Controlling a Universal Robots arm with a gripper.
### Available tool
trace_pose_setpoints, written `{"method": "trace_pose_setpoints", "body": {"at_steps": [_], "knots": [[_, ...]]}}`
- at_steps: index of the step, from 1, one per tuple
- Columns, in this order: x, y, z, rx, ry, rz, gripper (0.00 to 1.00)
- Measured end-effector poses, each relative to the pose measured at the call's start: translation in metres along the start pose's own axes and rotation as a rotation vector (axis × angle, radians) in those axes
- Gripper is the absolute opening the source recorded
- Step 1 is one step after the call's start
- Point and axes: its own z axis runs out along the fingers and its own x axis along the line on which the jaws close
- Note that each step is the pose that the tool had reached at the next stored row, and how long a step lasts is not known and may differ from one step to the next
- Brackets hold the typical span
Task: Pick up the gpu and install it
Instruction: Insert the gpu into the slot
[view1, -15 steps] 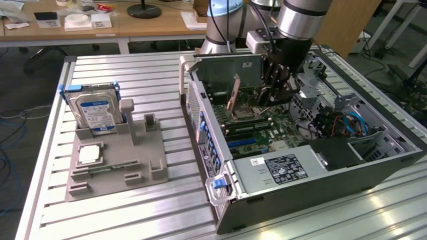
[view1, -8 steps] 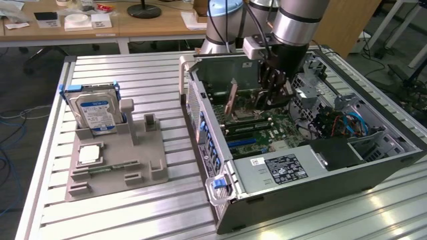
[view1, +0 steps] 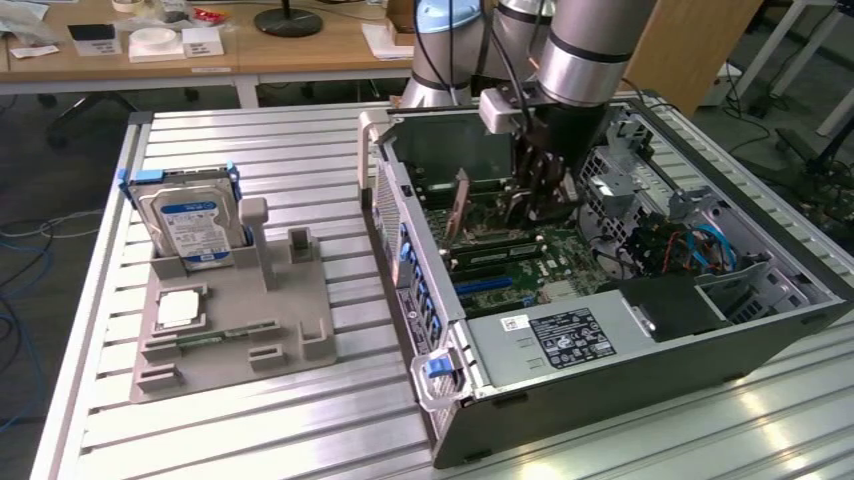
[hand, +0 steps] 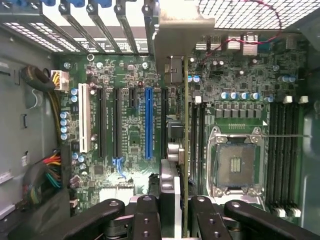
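The jaws (hand: 172, 210) pinch the gpu (hand: 184, 125) edge-on inside the case (view1: 747, 340), above the motherboard (hand: 125, 125); a blue slot (hand: 148, 122) lies beside it, the empty CPU socket (hand: 235, 162) opposite

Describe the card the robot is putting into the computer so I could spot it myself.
Find the open computer case on the metal table. Above its motherboard the robot's hand holds the gpu on edge: a thin green board with a silver end bracket, unlike the boxy hard drive outside.
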Motion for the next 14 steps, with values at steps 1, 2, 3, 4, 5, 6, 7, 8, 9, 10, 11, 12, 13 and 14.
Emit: {"method": "trace_pose_setpoints", "body": {"at_steps": [1, 2, 3, 4, 5, 6, 7, 8, 9, 10, 11, 12, 13, 14], "knots": [[0.0, 0.0016, 0.0016, 0.0001, 0.0, 0.0, 0.28], [0.0, 0.0049, 0.0028, 0.0003, 0.0, 0.0, 0.28], [0.0, 0.0086, 0.0039, 0.0011, 0.0, 0.0, 0.28], [0.0, 0.0117, 0.0051, 0.0018, -0.0001, 0.0, 0.28], [0.001, 0.0133, 0.0063, 0.0019, 0.0, 0.0, 0.28], [0.002, 0.0138, 0.0075, 0.0019, 0.0002, 0.0, 0.28], [0.004, 0.0138, 0.0089, 0.0021, -0.0004, 0.0, 0.28], [0.006, 0.0139, 0.0102, 0.002, -0.0015, 0.0, 0.28], [0.008, 0.0139, 0.0114, 0.0022, -0.0026, 0.0, 0.28], [0.01, 0.0139, 0.0124, 0.0027, -0.004, 0.0, 0.28], [0.012, 0.0139, 0.0132, 0.0041, -0.0055, 0.0, 0.28], [0.013, 0.0139, 0.014, 0.006, -0.0064, 0.0, 0.28], [0.013, 0.0138, 0.0151, 0.0088, -0.0069, 0.0, 0.28], [0.013, 0.0139, 0.0162, 0.0116, -0.007, 0.0, 0.28]]}}
